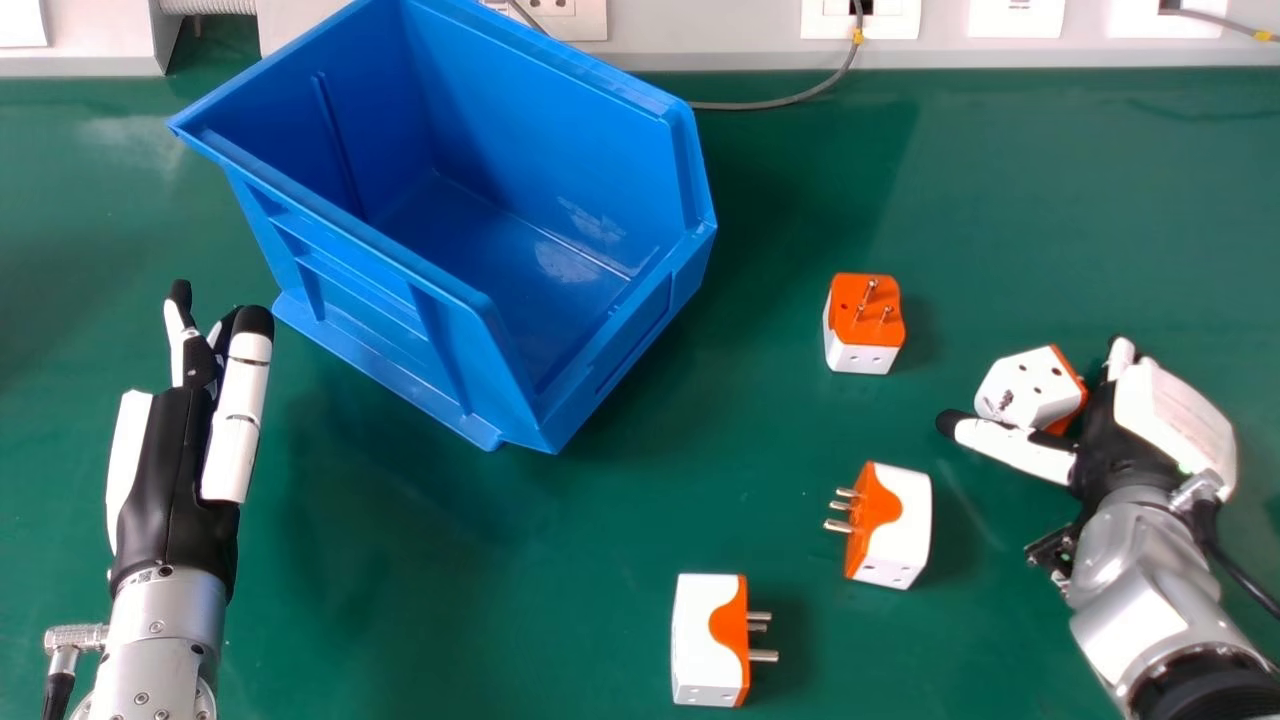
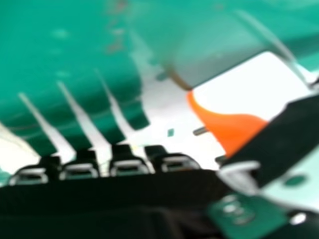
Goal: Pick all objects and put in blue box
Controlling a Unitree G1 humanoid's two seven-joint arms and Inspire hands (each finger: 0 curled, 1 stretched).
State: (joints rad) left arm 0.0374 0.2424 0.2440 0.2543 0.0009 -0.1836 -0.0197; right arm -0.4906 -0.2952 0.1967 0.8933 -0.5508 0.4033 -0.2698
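Observation:
The blue box stands open-topped at the back left, with nothing in it. Four white and orange plug adapters lie on the table: one with pins up, one below it, one near the front, and a tilted one beside my right hand. That hand is open, its straight thumb on the near side of this adapter. In the right hand view the adapter lies between the thumb and fingers of my right hand. My left hand is open left of the box.
The green table runs back to a pale wall panel with sockets. A grey cable trails from a socket onto the table behind the box. The box's low front corner points toward the middle of the table.

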